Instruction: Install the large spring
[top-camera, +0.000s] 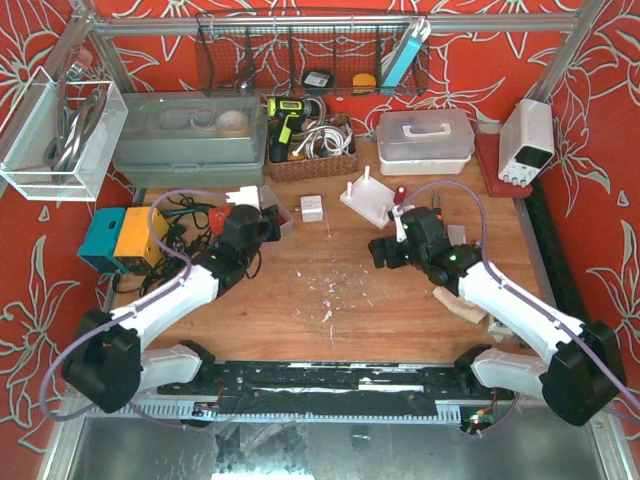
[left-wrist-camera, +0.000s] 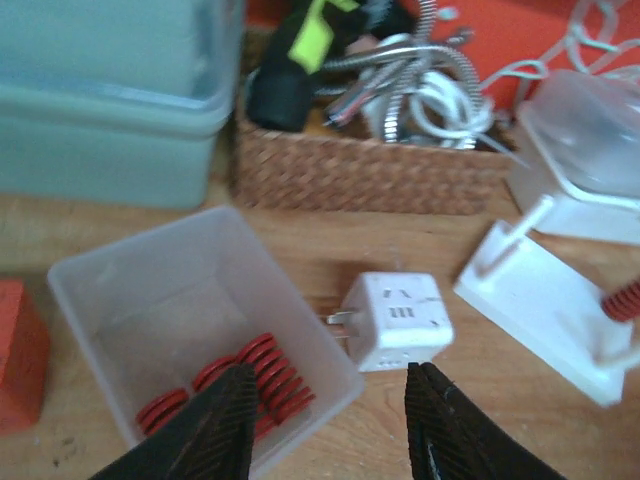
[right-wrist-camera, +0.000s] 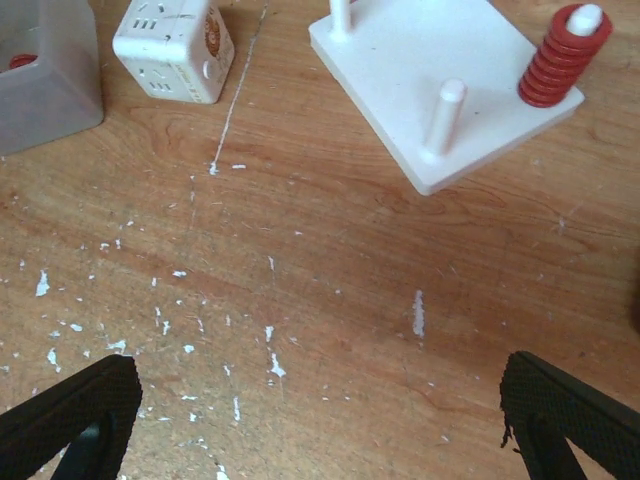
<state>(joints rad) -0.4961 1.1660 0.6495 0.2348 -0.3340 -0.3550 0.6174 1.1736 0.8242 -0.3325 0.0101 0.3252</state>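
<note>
Red springs (left-wrist-camera: 262, 377) lie in a clear plastic bin (left-wrist-camera: 120, 275) on the table. My left gripper (left-wrist-camera: 330, 425) is open and empty, its left finger over the bin's near corner, its right finger beside a white plug cube (left-wrist-camera: 398, 320). The white peg base (right-wrist-camera: 430, 75) stands further right, with one red spring (right-wrist-camera: 560, 60) seated on a peg and two bare pegs showing. It also shows in the top view (top-camera: 368, 198). My right gripper (right-wrist-camera: 320, 420) is open wide and empty above bare wood, short of the base. In the top view the left gripper (top-camera: 262, 222) and right gripper (top-camera: 385, 250) face each other.
A wicker basket (left-wrist-camera: 370, 170) of cables and a green-black tool sits behind the bin, a grey-green lidded box (left-wrist-camera: 110, 100) to its left. A white lidded container (top-camera: 425, 138) and a white power supply (top-camera: 527, 140) stand at the back right. A teal-orange box (top-camera: 118, 238) is at left.
</note>
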